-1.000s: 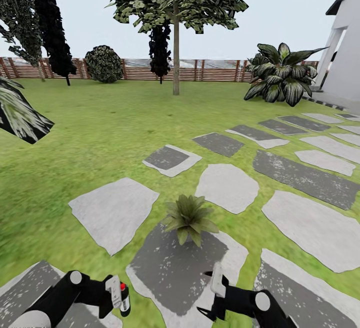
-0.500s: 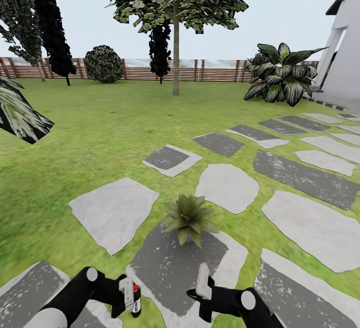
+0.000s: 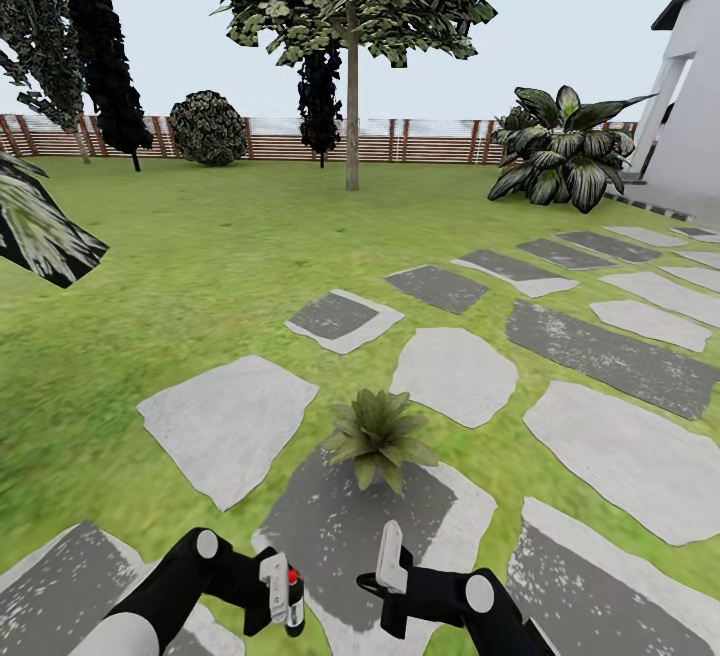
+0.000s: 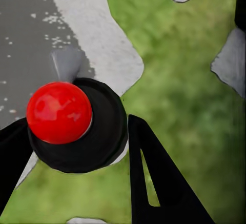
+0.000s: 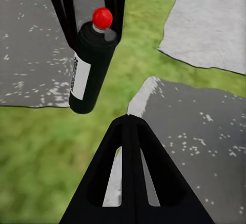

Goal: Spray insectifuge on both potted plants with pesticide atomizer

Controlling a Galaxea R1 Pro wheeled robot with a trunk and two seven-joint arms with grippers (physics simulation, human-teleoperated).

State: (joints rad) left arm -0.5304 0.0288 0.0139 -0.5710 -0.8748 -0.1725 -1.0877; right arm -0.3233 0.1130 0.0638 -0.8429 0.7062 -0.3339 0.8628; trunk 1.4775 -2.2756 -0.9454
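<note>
One potted plant (image 3: 379, 436) sits before us | our left end effector (image 3: 284, 591) grips the pesticide atomizer (image 3: 294, 600) | right end effector (image 5: 129, 126) clenched, holding nothing

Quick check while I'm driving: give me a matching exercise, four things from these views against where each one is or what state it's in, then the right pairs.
Things:
1. pesticide atomizer
2. potted plant
3. right claw
4. round dark bush

Places or states:
A. far off, in front of the wooden fence
B. at the far edge of a dark stepping stone
C. clamped in the left claw, red cap up
D. shut, holding nothing

Pairs: 1-C, 2-B, 3-D, 4-A
</note>
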